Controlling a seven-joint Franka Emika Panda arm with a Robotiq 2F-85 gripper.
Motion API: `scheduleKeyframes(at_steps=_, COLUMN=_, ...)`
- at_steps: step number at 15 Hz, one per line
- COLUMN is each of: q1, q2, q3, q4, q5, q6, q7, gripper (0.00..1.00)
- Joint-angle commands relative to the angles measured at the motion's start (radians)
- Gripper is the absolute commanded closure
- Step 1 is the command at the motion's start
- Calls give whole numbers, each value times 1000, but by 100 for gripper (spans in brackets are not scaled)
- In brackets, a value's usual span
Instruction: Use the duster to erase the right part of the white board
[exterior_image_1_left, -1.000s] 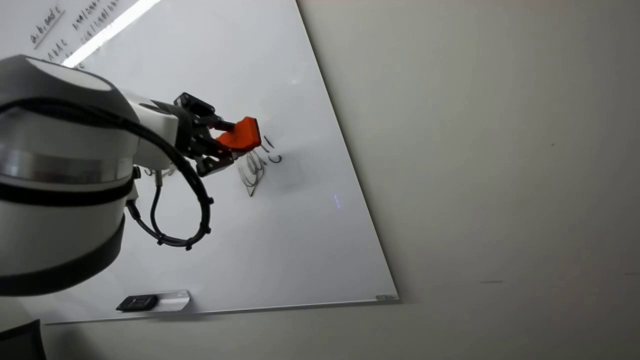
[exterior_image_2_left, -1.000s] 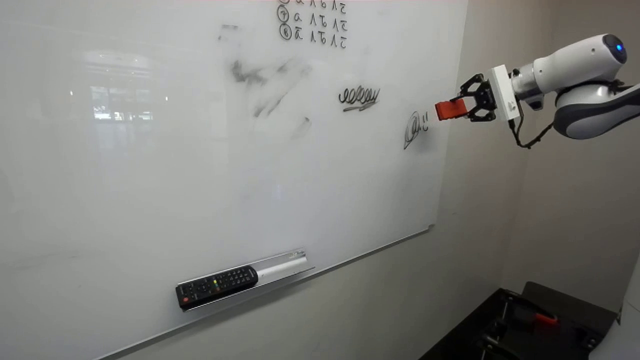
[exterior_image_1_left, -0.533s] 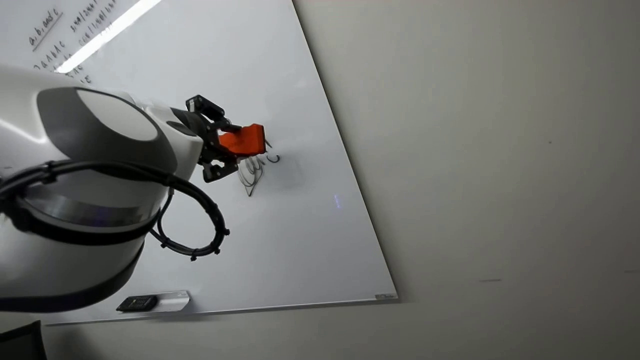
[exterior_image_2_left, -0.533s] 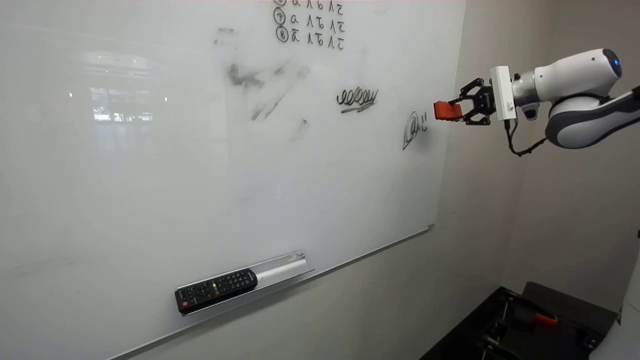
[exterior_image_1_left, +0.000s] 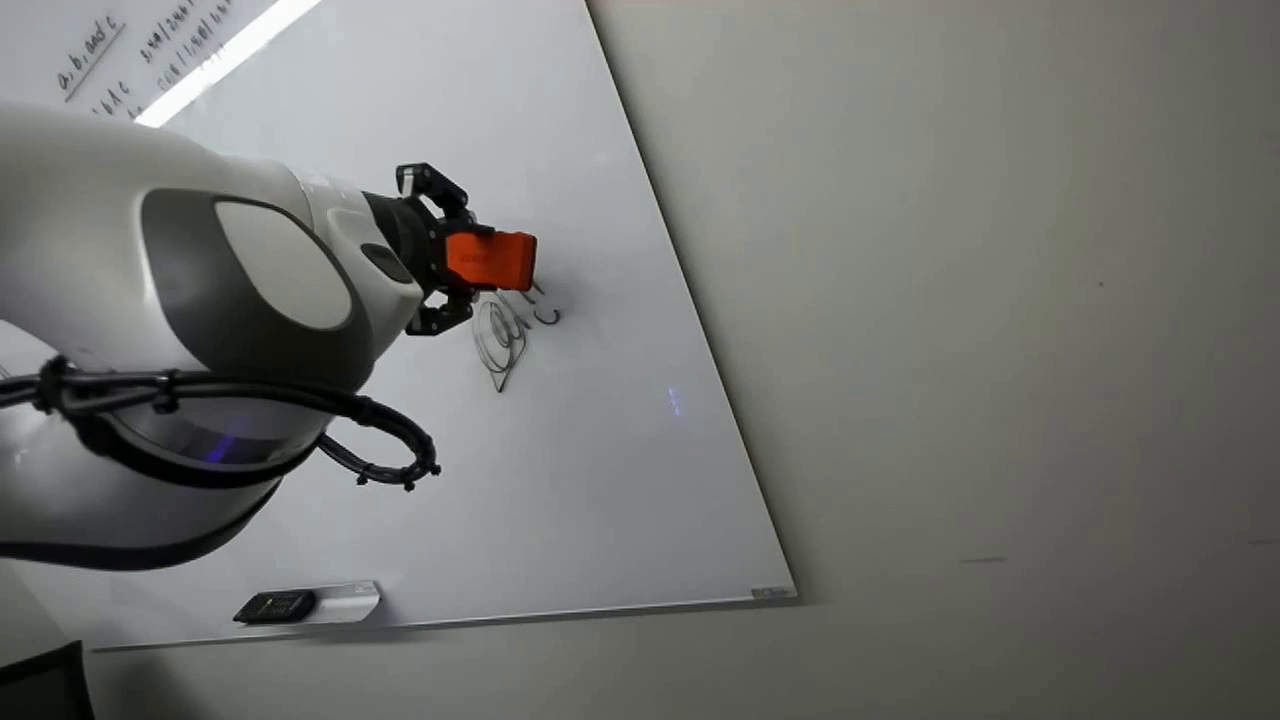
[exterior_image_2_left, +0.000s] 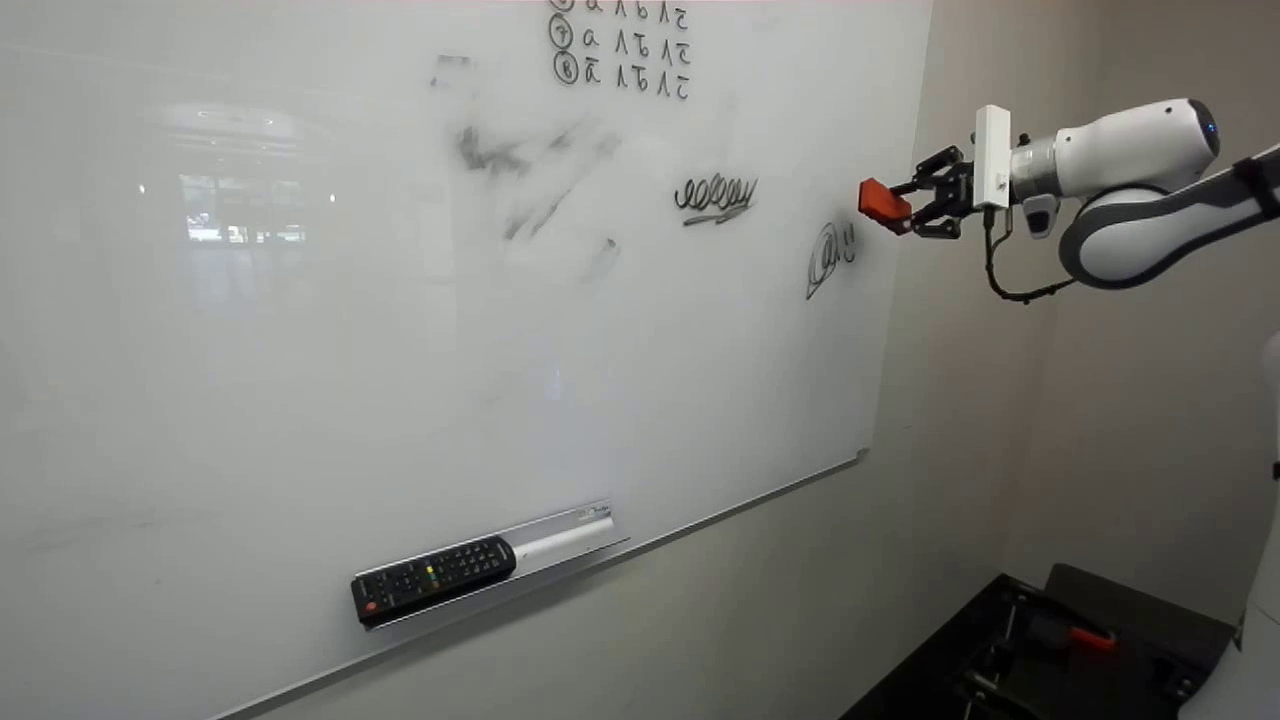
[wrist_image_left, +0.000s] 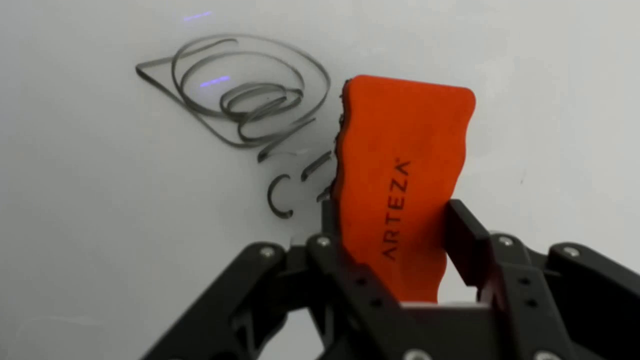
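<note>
1. In an exterior view, the small, orange-red, wavy-sided, block-shaped duster (exterior_image_2_left: 884, 206) shows against the right edge of the large, glossy, rectangular white board (exterior_image_2_left: 700, 350), well above its lower right corner; it looks apart from the surface, though the gap is hard to judge;
2. The black, two-fingered, metal-looking hand (wrist_image_left: 395, 220) is drawn in to the duster's width; it has hold of the two long sides, toward the lower end in the wrist view, leaving the upper part free;
3. By my judgement the duster is light, with a fairly stiff body and a softer wiping layer, going by the dark, ragged strip (wrist_image_left: 340, 150) along one long side; it is hardly fragile; the matt finish and wavy sides should resist slipping;
4. The hold seems sound, though one finger (wrist_image_left: 328, 219) sits close to that strip; taking it nearer the middle would probably curb twisting under sideways drag;
5. The black, looping ink scribble (wrist_image_left: 250, 116) and the small, black, curved ink mark (wrist_image_left: 271, 195) lie unwiped near the right edge; the slick board likely calls for light, even pressure.
</note>
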Motion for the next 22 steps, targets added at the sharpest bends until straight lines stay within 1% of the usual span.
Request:
scheduleKeyframes(at_steps=1, q1=132, q2=-51, q3=-61, q4=2, q5=137, q6=0, q7=-41, gripper=72)
scheduleKeyframes(at_steps=3, q1=204, q2=-85, q3=-101, q4=6, q5=209, q6=0, q7=-90, gripper=72)
scheduleKeyframes(at_steps=7, q1=317, q2=-140, q3=-170, q4=27, q5=347, q6=0, q7=-214, gripper=72)
scheduleKeyframes(at_steps=10, q1=396, q2=-185, q3=-225, q4=41, q5=424, q6=0, q7=-322, gripper=72)
scheduleKeyframes(at_steps=11, q1=419, q2=-223, q3=-221, q4=21, q5=539, q6=-10, q7=-453, gripper=72)
scheduleKeyframes(at_steps=13, q1=464, q2=-266, q3=-242, q4=5, q5=656, q6=-9, q7=-600, gripper=72)
scheduleKeyframes(at_steps=16, q1=495, q2=-338, q3=-243, q4=-40, q5=839, q6=-7, q7=-844, gripper=72)
scheduleKeyframes(at_steps=19, q1=502, q2=-384, q3=-238, q4=-95, q5=987, q6=-9, q7=-1051, gripper=72)
scheduleKeyframes(at_steps=22, q1=531, q2=-386, q3=-257, q4=-141, q5=1122, q6=-8, q7=-1217, gripper=72)
